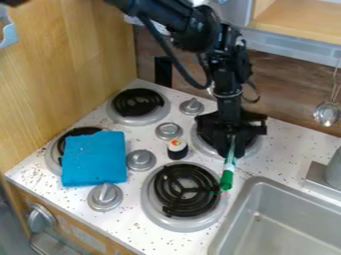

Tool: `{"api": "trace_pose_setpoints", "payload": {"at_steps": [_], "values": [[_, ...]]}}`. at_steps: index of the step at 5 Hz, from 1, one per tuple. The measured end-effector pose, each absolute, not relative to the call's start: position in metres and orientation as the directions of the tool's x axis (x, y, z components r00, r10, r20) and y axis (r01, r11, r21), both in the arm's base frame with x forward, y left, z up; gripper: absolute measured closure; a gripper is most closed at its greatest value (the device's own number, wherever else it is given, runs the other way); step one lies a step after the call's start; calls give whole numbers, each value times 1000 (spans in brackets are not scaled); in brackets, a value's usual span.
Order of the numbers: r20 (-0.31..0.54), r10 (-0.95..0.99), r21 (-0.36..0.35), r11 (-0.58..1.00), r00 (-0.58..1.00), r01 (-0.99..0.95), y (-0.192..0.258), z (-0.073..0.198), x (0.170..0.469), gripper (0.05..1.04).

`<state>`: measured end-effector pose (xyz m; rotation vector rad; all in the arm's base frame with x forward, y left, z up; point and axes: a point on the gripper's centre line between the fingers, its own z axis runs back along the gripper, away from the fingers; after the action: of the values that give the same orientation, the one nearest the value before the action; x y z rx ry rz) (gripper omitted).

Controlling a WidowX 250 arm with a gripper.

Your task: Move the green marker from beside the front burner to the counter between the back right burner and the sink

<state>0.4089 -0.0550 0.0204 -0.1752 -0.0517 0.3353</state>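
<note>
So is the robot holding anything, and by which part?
Yes, the gripper appears to hold a slim green-and-white tube by its upper end, green end lowermost.

Blue cloth (pixel 94 158); black burner coils (pixel 186 190); white countertop (pixel 121 220), dark speckles; green-tipped marker (pixel 228 175).

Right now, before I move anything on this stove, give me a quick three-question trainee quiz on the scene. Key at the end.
1. True or false: the folded blue cloth partly covers a black coil burner.
2. Multiple choice: the short bottle with the dark base and white top stands nearest
A) the grey metal sink
B) a round silver knob
C) the wooden side wall
3. Fill in: at the black gripper is a slim marker-like tube whose lower end is ____.

Key: 1 true; 2 B; 3 green
</note>
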Motion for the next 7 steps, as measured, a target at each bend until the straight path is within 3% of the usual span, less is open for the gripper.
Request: {"api": "trace_pose_setpoints", "payload": {"at_steps": [3, 6, 7], "values": [[48, 339, -138, 934, 940, -330, -55, -2, 455, 734], [51, 313, -150, 941, 948, -303, -59, -15, 476, 698], [63, 311, -155, 942, 948, -299, -59, -19, 474, 411]]}}
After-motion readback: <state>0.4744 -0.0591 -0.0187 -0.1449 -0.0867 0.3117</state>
